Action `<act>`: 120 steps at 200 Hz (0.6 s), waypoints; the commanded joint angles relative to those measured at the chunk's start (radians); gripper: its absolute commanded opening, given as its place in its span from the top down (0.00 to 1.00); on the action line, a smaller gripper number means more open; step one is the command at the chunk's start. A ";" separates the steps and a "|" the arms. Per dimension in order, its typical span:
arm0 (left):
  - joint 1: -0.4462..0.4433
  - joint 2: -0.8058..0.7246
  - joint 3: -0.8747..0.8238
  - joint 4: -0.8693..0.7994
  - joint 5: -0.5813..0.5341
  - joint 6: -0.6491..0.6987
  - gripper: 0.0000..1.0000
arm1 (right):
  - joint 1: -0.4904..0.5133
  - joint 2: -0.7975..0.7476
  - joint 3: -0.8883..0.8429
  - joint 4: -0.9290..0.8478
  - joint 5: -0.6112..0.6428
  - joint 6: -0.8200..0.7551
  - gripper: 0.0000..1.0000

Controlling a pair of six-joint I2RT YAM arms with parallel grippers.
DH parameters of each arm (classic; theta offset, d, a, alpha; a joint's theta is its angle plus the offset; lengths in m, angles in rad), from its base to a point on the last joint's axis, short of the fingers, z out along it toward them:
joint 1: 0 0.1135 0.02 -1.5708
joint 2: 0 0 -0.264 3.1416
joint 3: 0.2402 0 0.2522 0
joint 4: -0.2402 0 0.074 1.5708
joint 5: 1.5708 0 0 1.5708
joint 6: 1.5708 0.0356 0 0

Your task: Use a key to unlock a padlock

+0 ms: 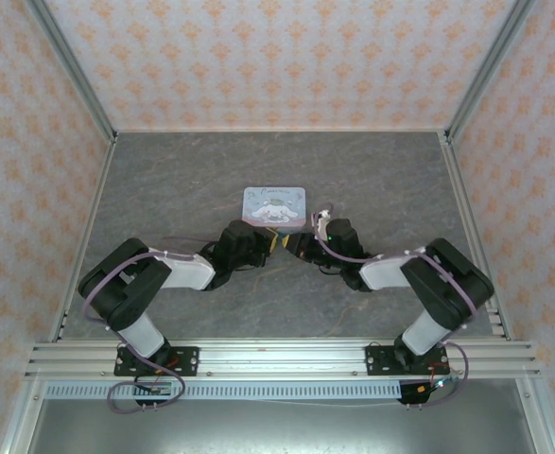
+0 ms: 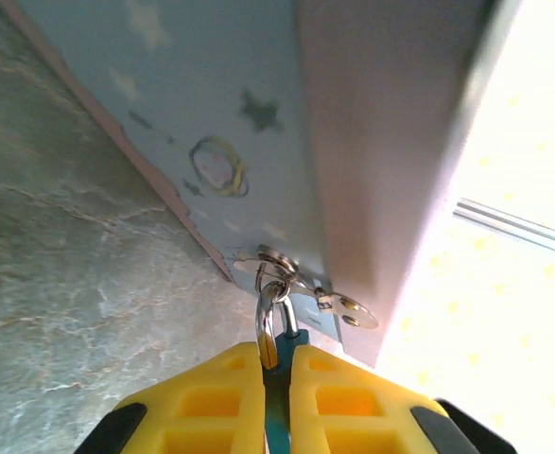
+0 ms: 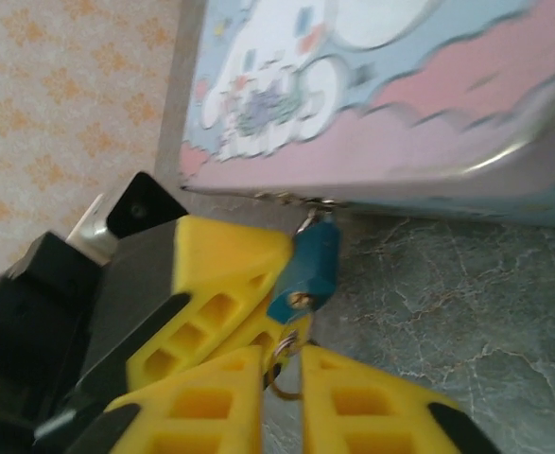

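A pastel cartoon-dog tin (image 1: 274, 205) lies flat on the grey marbled table (image 1: 182, 180) — orange-patterned walls (image 1: 286, 57) around.

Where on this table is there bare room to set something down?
Bare table lies between the tin and the back wall, and on both sides out to the side walls. Also free: the near strip between the two arms. Crowded: just in front of the tin, where the left tool and right tool meet at the padlock.

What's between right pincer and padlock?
The key and its ring, running from the keyhole end of the padlock to the right pincer; right wrist view.
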 commanded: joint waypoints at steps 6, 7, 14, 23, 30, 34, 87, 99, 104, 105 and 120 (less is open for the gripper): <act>-0.004 -0.025 0.024 -0.047 -0.016 0.035 0.99 | 0.007 -0.140 -0.002 -0.215 0.095 -0.246 0.72; -0.004 -0.025 0.024 -0.048 -0.016 0.036 0.99 | 0.007 -0.145 -0.002 -0.224 0.099 -0.255 0.72; -0.004 -0.032 0.024 -0.062 -0.015 0.038 0.99 | 0.006 -0.177 0.001 -0.280 0.130 -0.317 0.69; -0.004 -0.043 0.023 -0.073 -0.014 0.042 0.99 | 0.007 -0.218 0.004 -0.355 0.169 -0.405 0.66; -0.002 -0.050 0.023 -0.088 -0.012 0.045 0.99 | 0.006 -0.247 0.007 -0.398 0.191 -0.471 0.65; -0.002 -0.055 0.023 -0.094 -0.011 0.046 1.00 | 0.006 -0.266 0.009 -0.413 0.196 -0.515 0.65; 0.004 -0.100 0.031 -0.141 0.008 0.062 1.00 | 0.010 -0.447 0.052 -0.588 0.193 -1.063 0.62; 0.004 -0.102 0.035 -0.146 0.014 0.063 1.00 | 0.012 -0.453 0.060 -0.624 0.201 -1.183 0.61; 0.004 -0.102 0.037 -0.146 0.017 0.063 1.00 | 0.016 -0.452 0.060 -0.631 0.207 -1.227 0.61; 0.004 -0.102 0.038 -0.146 0.017 0.063 1.00 | 0.017 -0.451 0.060 -0.633 0.210 -1.239 0.61; 0.004 -0.106 0.042 -0.153 0.021 0.063 1.00 | 0.052 -0.439 0.048 -0.629 0.271 -1.375 0.61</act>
